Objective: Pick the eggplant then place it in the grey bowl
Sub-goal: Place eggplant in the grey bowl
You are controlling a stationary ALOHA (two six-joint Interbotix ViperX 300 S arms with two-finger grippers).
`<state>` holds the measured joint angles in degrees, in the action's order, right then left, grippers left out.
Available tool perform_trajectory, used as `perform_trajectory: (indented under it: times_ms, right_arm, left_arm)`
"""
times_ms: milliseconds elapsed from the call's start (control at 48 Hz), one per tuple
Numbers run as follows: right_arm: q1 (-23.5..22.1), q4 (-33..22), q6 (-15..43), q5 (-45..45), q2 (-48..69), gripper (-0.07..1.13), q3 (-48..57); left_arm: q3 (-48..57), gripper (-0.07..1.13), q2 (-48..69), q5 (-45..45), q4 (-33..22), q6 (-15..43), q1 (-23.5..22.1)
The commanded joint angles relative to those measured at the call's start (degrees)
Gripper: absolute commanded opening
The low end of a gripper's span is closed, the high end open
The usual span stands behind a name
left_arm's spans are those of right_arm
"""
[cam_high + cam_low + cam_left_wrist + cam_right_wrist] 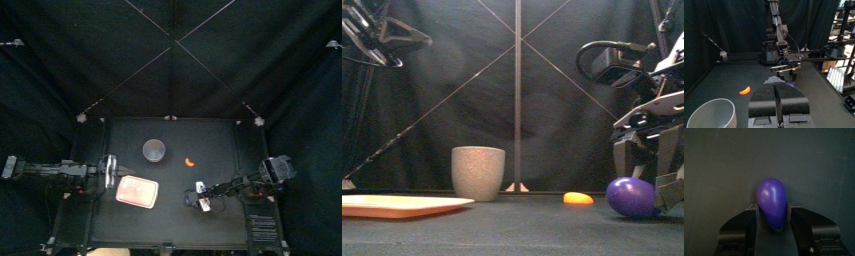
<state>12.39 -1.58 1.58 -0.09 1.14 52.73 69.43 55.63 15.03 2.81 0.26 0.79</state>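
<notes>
Right end effector (pixel 772 208) is pinching the eggplant (pixel 772 195) toward the surface's (pixel 502 228) right edge, apparently for lifting to the grey speckled cup (pixel 477 172). Left end effector (pixel 778 82) is idling, pressed together.

Purple eggplant (pixel 772 197) clasped between two black fingers (pixel 745 225), dark table (pixel 721 158) behind

Robot lab, black curtains (pixel 80 60), small table (pixel 174 220)

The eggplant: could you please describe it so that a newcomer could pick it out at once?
On the black table, look right of the middle, where the right gripper hangs. The eggplant lies between its jaws: a glossy purple egg shape, the only purple thing, bigger than the small orange toy beside it.
</notes>
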Motion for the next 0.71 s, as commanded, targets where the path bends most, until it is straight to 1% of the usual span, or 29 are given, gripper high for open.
perform_trajectory:
  times_ms: [21, 83, 188, 333, 500, 604, 708]
  right_arm:
    - [-0.62, -0.35, -0.09, 0.35, 0.88, 0.57, -1.58]
    - [-1.23, -0.62, -0.26, 0.62, 0.97, 0.51, -2.29]
    - [-2.99, -1.85, -0.26, 0.35, 1.76, 0.51, -4.48]
    - [-8.53, -6.24, -0.44, -0.53, 3.34, 0.51, -9.58]
    - [-15.64, -12.13, -0.09, -0.53, 3.43, 0.51, -17.67]
    - [-19.69, -13.89, -0.09, -0.18, 2.46, 0.51, -22.50]
    - [-23.73, -14.50, -0.09, 0.53, 0.44, 0.51, -27.16]
  left_arm:
    - [-0.70, -0.03, -0.09, 0.26, 0.09, 0.09, 0.09]
    - [-0.70, -0.03, -0.09, 0.26, 0.09, 0.09, 0.09]
    - [-0.70, -0.03, -0.18, 0.26, 0.09, 0.00, 0.00]
    - [-0.70, -0.03, -0.09, 0.26, 0.09, 0.09, 0.09]
    - [-0.62, -0.03, -0.18, 0.26, 0.09, 0.00, 0.00]
    - [-0.70, -0.03, -0.18, 0.26, 0.09, 0.09, 0.00]
    - [-0.70, -0.03, -0.09, 0.26, 0.09, 0.09, 0.09]
